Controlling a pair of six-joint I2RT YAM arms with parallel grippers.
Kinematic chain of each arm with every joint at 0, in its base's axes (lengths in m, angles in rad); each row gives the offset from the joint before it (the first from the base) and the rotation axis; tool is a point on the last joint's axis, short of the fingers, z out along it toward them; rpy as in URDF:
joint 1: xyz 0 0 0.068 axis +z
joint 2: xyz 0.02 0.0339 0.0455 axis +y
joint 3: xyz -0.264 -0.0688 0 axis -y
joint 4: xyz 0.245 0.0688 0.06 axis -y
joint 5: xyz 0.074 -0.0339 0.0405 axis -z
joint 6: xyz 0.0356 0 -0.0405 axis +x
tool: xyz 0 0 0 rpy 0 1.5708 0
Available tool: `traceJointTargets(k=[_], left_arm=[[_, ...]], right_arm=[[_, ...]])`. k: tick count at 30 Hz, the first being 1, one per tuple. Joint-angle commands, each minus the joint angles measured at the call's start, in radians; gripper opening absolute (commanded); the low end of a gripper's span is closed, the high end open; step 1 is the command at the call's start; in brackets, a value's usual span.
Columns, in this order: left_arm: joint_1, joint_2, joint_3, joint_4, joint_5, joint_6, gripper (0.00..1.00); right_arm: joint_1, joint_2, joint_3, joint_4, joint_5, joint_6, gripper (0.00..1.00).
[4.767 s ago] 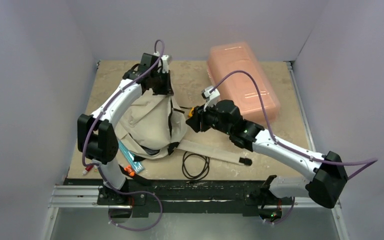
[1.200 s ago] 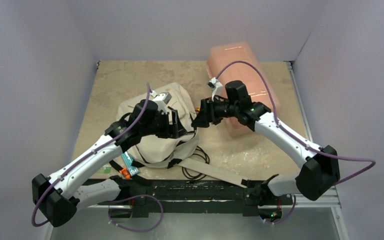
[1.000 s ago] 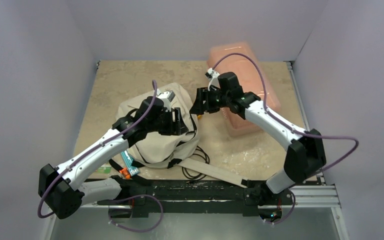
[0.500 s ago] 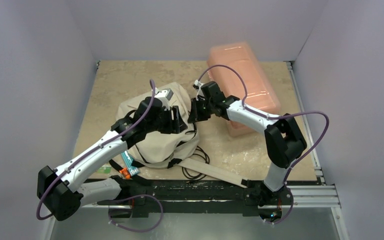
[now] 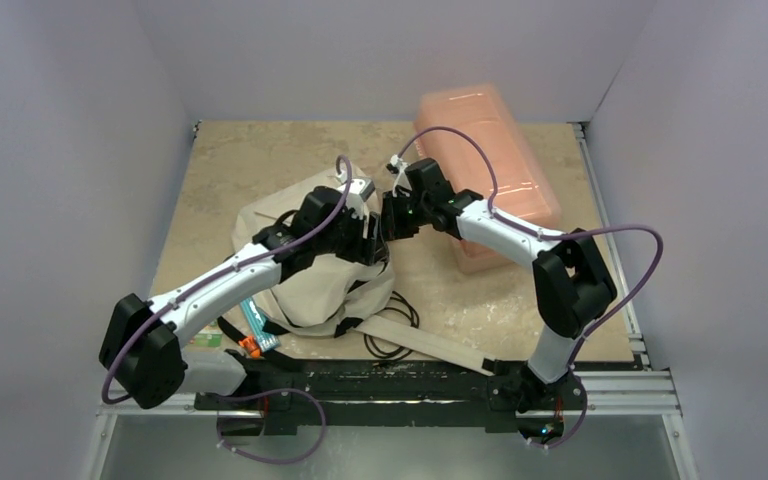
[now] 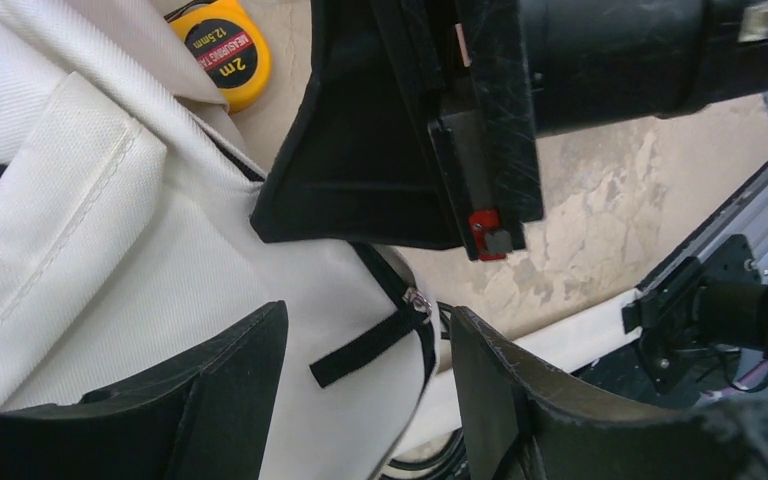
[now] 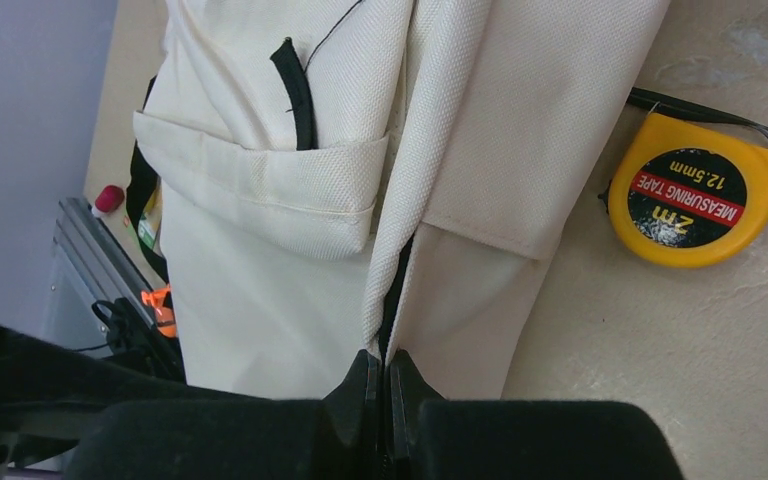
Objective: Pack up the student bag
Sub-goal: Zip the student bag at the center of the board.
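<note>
The student bag (image 5: pixel 295 275) is cream fabric with black straps and lies left of the table's middle. My right gripper (image 5: pixel 386 220) is at its right edge, and its jaws (image 7: pixel 384 372) are shut tight on the bag's (image 7: pixel 270 270) zipper seam, pinching the fabric fold. My left gripper (image 5: pixel 370 243) sits just in front of the right one. The left gripper (image 6: pixel 365 318) is open over the bag's side (image 6: pixel 110 250), with a black strap (image 6: pixel 365 347) and a metal zipper pull (image 6: pixel 418 298) between its fingers, touching neither.
A yellow measuring tape (image 7: pixel 695 190) (image 6: pixel 225 55) lies on the table beside the bag. A translucent pink box (image 5: pixel 490 170) stands at the back right. A black cable loop (image 5: pixel 392 335), a loose cream strap (image 5: pixel 430 342) and teal and orange items (image 5: pixel 257 330) lie near the front edge.
The right gripper came down to the bag's edge and shut on its seam. The left gripper shifted right and back over the bag, having opened.
</note>
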State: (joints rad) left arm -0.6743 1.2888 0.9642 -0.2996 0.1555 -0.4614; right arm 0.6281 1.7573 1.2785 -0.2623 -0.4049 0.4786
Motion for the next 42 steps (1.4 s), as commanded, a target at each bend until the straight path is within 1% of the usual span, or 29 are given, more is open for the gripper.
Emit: traceJointTargets(k=[1,5,8,9,13,18,20,22,25,28,29,32,34,36,37,39,42], left_arm=[[0.006,0.061,0.056,0.04,0.039,0.098,0.6],[0.015,0.094,0.056,0.061,0.106,0.113,0.59],[0.015,0.123,0.073,0.032,0.168,0.107,0.56],[0.015,0.125,0.067,0.032,0.184,0.104,0.54],[0.015,0.098,0.027,0.037,0.204,0.105,0.38],[0.016,0.054,0.007,0.015,0.201,0.112,0.33],[0.016,0.04,0.005,0.004,0.207,0.111,0.33],[0.016,0.029,-0.004,-0.001,0.223,0.109,0.4],[0.018,0.021,-0.019,0.0,0.227,0.106,0.46],[0.022,0.033,-0.019,-0.008,0.235,0.107,0.46],[0.023,0.038,-0.013,-0.015,0.24,0.108,0.44],[0.026,0.045,-0.003,-0.032,0.232,0.114,0.32],[0.026,0.039,-0.001,-0.044,0.228,0.121,0.22],[0.026,0.025,-0.003,-0.057,0.215,0.123,0.04],[0.026,0.015,-0.012,-0.06,0.205,0.119,0.0],[0.026,-0.015,-0.033,-0.063,0.192,0.111,0.0],[0.016,-0.057,-0.074,-0.056,0.186,0.076,0.0]], right_arm=[[0.009,-0.066,0.024,0.063,-0.089,0.028,0.0],[0.01,-0.075,0.018,0.07,-0.089,0.026,0.0],[0.009,-0.067,0.024,0.068,-0.095,0.025,0.0],[0.009,-0.066,0.026,0.066,-0.096,0.025,0.0],[0.009,-0.063,0.029,0.072,-0.098,0.023,0.0],[0.009,-0.054,0.037,0.068,-0.098,0.013,0.0],[0.01,-0.048,0.04,0.063,-0.098,0.009,0.0],[0.009,-0.044,0.042,0.061,-0.101,0.008,0.0],[0.01,-0.044,0.045,0.065,-0.104,0.008,0.0],[0.009,-0.042,0.051,0.064,-0.107,0.006,0.0],[0.009,-0.042,0.052,0.063,-0.106,0.005,0.0],[0.01,-0.037,0.056,0.061,-0.106,0.001,0.0],[0.009,-0.031,0.057,0.06,-0.102,0.0,0.0],[0.01,-0.024,0.059,0.054,-0.087,-0.003,0.0],[0.009,-0.021,0.06,0.05,-0.076,-0.005,0.0],[0.01,-0.02,0.055,0.057,-0.049,-0.014,0.0],[0.009,-0.032,0.033,0.127,0.021,-0.006,0.0]])
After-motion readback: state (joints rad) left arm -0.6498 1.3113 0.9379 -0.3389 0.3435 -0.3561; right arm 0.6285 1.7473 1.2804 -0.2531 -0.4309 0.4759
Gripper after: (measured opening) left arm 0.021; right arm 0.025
